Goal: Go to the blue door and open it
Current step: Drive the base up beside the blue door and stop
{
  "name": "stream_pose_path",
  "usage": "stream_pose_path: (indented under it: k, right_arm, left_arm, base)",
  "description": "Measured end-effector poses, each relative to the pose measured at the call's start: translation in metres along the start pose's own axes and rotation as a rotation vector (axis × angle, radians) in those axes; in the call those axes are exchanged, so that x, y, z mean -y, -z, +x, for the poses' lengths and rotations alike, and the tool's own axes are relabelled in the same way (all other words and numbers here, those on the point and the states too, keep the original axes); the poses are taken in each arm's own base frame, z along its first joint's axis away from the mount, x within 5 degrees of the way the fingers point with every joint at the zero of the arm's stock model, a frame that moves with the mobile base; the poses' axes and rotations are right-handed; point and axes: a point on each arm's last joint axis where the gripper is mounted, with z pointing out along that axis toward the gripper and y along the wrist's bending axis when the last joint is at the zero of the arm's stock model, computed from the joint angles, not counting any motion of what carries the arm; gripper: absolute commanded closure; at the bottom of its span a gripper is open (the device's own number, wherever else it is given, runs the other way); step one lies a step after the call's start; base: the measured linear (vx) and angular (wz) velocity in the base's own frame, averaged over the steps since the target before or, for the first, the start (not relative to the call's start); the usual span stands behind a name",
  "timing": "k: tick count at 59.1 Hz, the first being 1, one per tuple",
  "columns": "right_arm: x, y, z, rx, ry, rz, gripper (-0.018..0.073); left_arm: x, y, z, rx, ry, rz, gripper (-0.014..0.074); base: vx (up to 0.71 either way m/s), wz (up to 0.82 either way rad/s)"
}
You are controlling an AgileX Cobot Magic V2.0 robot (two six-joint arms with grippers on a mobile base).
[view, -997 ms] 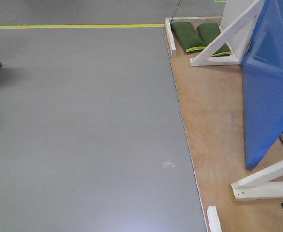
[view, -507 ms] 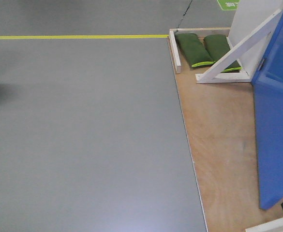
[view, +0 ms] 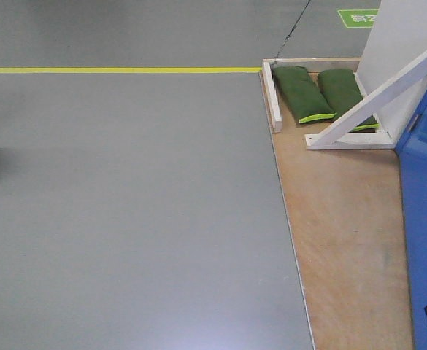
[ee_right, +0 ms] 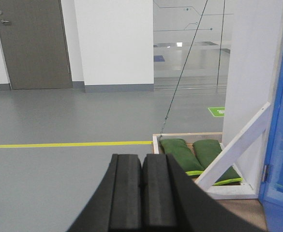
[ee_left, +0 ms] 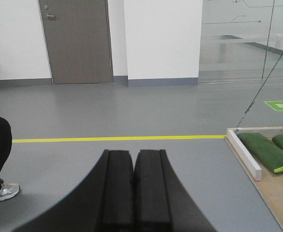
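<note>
The step in hand reads as the approach, not the opening. The blue door (view: 426, 219) shows only as a strip down the right edge of the front view, and again along the right edge of the right wrist view (ee_right: 282, 121). Its lever handle and lock appear in no view. It stands on the wooden platform (view: 344, 233), beside the white brace (view: 377, 102) and the green sandbags (view: 317, 93) at the upper right.

The left fingers (ee_left: 119, 188) are pressed together with nothing between them, pointing across the grey floor (view: 125, 204) toward the yellow line (ee_left: 117, 138). The door is not visible from that wrist. The right fingers (ee_right: 126, 193) are likewise clenched on nothing, low in the centre of their frame. The door lies to their right and further off, well apart and untouched.

The next move likely calls for turning and advancing the base until the door panel faces the arms and the handle comes into sight. One pair of fingers would then have to release before closing on the lever. The platform's raised edge may limit how near the base can come.
</note>
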Motion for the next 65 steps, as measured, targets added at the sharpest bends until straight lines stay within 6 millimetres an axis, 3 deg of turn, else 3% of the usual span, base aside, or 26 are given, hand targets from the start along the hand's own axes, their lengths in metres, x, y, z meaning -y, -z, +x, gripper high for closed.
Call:
stream_pose_path:
  k: [27, 65]
  right_arm:
    - [0.0, 0.0, 0.0, 0.0, 0.0, 0.0, 0.0561]
    - [0.0, 0.0, 0.0, 0.0, 0.0, 0.0, 0.0561]
  left_arm:
    - [0.0017, 0.0, -0.0001, 0.001, -0.001, 0.031, 0.0524]
    - [0.0017, 0.0, -0.0001, 0.001, -0.001, 0.031, 0.0524]
  base:
    - [0.17, 0.01]
    - [-0.03, 0.0]
